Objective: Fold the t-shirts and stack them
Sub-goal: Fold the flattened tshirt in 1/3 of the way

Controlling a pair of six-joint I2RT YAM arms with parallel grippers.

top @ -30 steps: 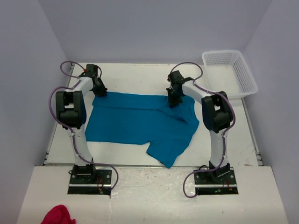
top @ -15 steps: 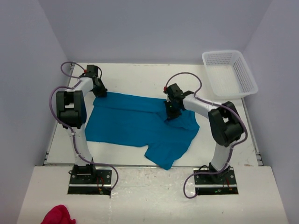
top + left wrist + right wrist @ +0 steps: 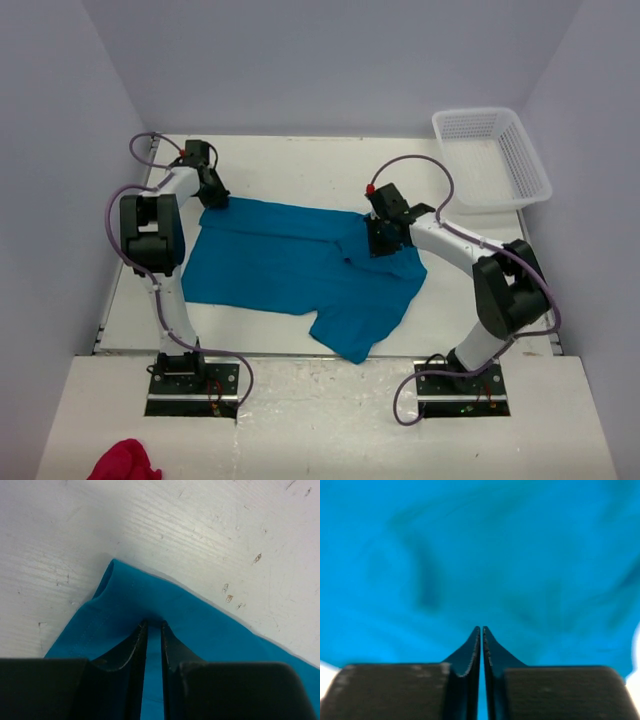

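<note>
No text, label, brand or number can be read in any view. The t-shirt [image 3: 290, 265] shows plain teal fabric, and the basket [image 3: 530, 160] bears no legible mark.

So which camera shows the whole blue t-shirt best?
The top external view. It shows the whole t-shirt partly folded, with the grippers covering bits of it. The left wrist view shows only one stitched corner of it, and the right wrist view shows just blurry blue cloth up close.
</note>
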